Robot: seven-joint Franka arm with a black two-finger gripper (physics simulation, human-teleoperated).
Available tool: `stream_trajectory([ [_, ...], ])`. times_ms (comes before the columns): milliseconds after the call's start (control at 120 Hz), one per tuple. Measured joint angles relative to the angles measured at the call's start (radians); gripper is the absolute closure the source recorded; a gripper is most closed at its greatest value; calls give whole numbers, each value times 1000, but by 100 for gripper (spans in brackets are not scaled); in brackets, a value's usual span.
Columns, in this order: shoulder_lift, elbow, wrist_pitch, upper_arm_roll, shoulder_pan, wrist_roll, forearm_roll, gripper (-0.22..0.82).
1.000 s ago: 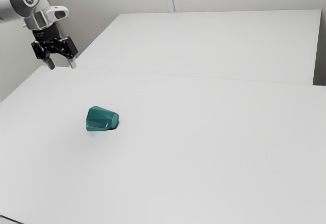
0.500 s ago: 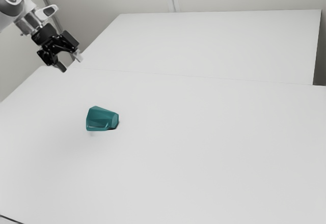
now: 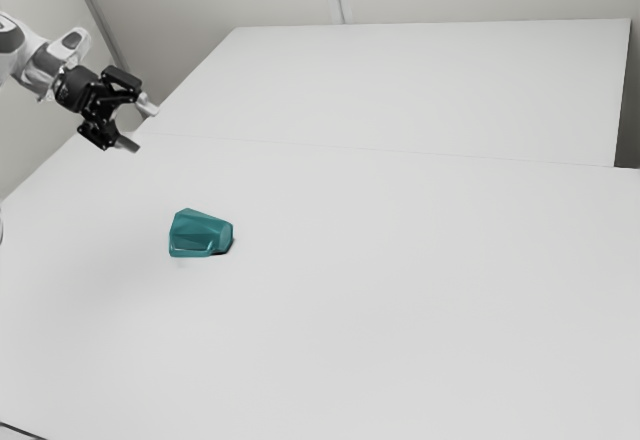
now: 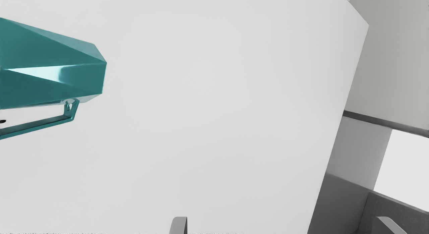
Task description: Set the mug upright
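My gripper (image 3: 142, 128) is at the upper left of the exterior view, tilted and apart from the mug, its fingers spread wide with nothing between them. The faceted teal mug (image 3: 200, 234) lies on its side on the white table, its narrower end toward the exterior view's right. In the wrist view the mug (image 4: 50, 66) is cut off by the picture's edge, and its angular handle is seen alongside the body. My gripper (image 4: 281, 225) shows two separated fingertips there, both away from the mug.
The white table (image 3: 400, 300) extends around the mug, and a second white surface (image 3: 420, 90) adjoins it at the back. One table edge runs close beneath my hand. A dark grey box-like shape (image 4: 395, 210) stands beyond that edge.
My hand has swung and tilted over, its fingers turning from pointing down to pointing more toward the exterior view's right. The mug lies where it was.
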Motion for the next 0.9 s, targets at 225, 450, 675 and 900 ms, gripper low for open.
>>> stream_trajectory([
  [225, 79, -12, -10, -2, 66, 8, -25, 0],
  [450, 173, -13, -16, -22, 130, 20, -76, 0],
  [675, 214, -28, -23, -32, 177, 47, -109, 0],
  [900, 289, -16, -22, -98, 251, 72, -135, 0],
])
